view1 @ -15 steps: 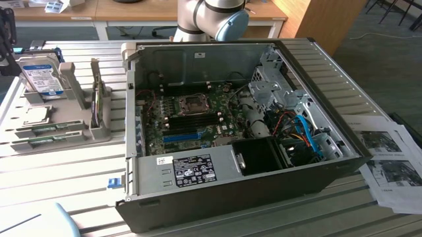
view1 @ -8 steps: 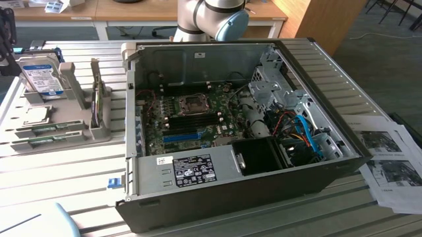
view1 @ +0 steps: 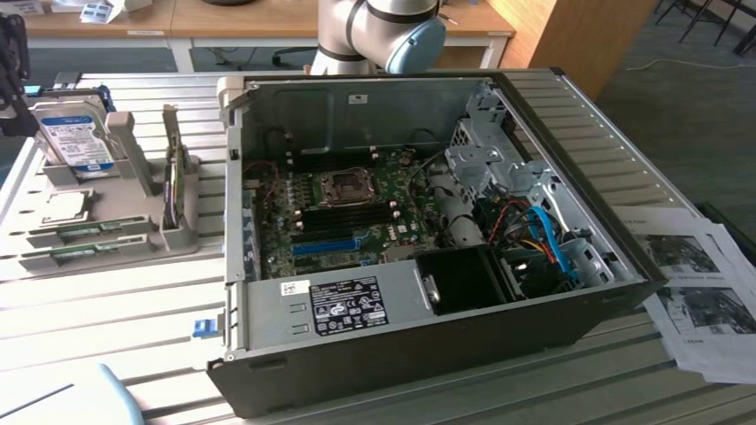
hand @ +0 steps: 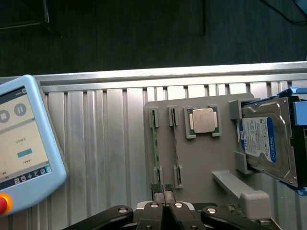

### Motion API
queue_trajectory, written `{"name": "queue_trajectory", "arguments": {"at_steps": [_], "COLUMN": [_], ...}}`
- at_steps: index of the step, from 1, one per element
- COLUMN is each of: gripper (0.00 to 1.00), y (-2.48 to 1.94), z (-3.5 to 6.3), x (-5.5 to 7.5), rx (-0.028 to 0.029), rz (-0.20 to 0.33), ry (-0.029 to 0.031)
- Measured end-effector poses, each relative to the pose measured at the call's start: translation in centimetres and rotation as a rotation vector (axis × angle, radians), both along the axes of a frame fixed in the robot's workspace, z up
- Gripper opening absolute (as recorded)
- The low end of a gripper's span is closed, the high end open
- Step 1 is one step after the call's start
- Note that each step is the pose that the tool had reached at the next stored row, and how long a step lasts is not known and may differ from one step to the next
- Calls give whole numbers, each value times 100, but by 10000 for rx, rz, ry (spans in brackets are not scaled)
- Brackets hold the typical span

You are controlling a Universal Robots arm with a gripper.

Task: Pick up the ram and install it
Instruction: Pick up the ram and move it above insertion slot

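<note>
Gripper near the ram, jaws fully closed, holding nothing.
If it descends like this, it may strike the thin stick in its grey holder.

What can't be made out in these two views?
Ram, wrist view: stands edge-on, chips hidden.
Memory slots, exterior view: too small to tell whether filled.
Pendant screen, wrist view: cut by the picture's edge, text too small.
Arm, exterior view: cut off by the top edge.
</note>
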State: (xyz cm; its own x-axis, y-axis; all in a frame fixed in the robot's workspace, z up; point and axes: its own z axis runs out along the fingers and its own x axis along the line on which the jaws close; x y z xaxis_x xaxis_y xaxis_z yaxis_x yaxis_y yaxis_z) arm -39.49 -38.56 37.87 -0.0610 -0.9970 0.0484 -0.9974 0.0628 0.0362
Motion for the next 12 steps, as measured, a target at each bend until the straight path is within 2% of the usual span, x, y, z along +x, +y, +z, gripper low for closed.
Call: {"name": "queue_trajectory", "arguments": {"at_steps": [12], "gripper": [9], "y": [0], "z": [-4], "x": [0], "rx": [0], "rz": [1279], "ry": [-18]}}
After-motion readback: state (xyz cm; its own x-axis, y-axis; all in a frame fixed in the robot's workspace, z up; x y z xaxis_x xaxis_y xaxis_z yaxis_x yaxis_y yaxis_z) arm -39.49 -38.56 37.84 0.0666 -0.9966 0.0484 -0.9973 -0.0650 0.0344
